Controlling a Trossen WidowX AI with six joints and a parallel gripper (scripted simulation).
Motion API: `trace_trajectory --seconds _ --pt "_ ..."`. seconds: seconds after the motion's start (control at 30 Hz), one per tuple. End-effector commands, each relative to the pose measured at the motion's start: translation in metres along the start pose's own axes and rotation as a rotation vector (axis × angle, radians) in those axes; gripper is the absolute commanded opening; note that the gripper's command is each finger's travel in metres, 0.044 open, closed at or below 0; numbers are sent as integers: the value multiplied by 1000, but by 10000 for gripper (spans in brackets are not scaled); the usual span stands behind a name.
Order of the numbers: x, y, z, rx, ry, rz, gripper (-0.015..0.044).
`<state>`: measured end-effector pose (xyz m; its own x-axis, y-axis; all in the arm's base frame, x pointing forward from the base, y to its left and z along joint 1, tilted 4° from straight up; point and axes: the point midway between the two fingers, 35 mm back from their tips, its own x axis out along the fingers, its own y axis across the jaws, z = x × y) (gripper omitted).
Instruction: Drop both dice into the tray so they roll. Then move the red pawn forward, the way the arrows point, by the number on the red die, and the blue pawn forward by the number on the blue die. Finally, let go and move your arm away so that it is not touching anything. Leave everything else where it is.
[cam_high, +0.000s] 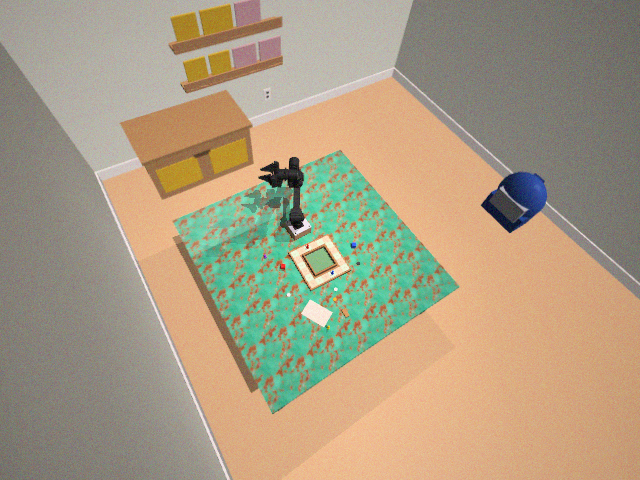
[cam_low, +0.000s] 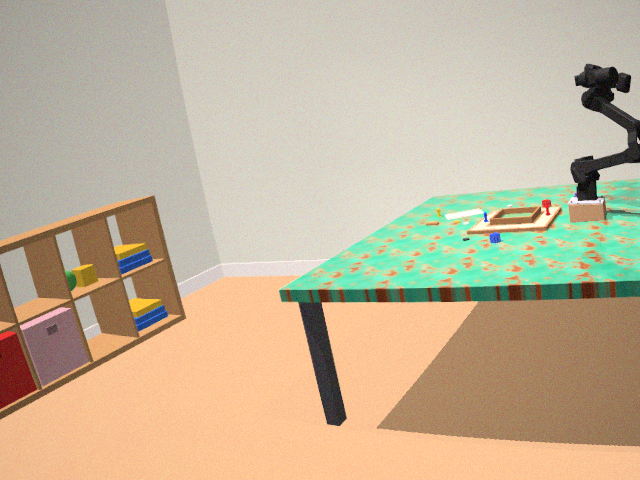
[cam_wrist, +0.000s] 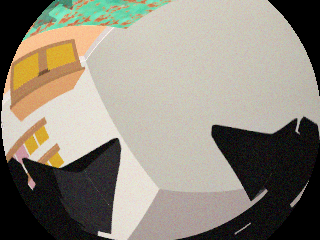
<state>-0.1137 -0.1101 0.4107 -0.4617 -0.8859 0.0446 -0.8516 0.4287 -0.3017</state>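
Observation:
My gripper is open and empty, high above the table behind the arm's base, away from the board. The red die lies on the table left of the board. The blue die lies on the table on the board's other side. The tray in the middle of the board holds no die. The red pawn stands on the board's side nearest the base, the blue pawn on the opposite side. Arrows and die numbers are too small to read.
Beyond the board lie a white card, a small brown block and a yellow piece. A black piece lies near the blue die, a purple piece beyond the red die.

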Motion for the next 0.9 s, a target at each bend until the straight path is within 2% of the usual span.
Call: trace_trajectory --seconds 0.0,0.13,0.27,0.43,0.63,0.87 --pt "0 -2 -1 -19 5 -2 374" --pt "-1 -49 -11 -401 104 -35 275" --pt "-2 -110 -9 -858 218 -88 275" --pt "-6 -180 17 -1383 357 -184 275" --pt "-14 -251 74 -1966 544 -340 275" --pt "-26 -309 181 -2618 823 -654 275"
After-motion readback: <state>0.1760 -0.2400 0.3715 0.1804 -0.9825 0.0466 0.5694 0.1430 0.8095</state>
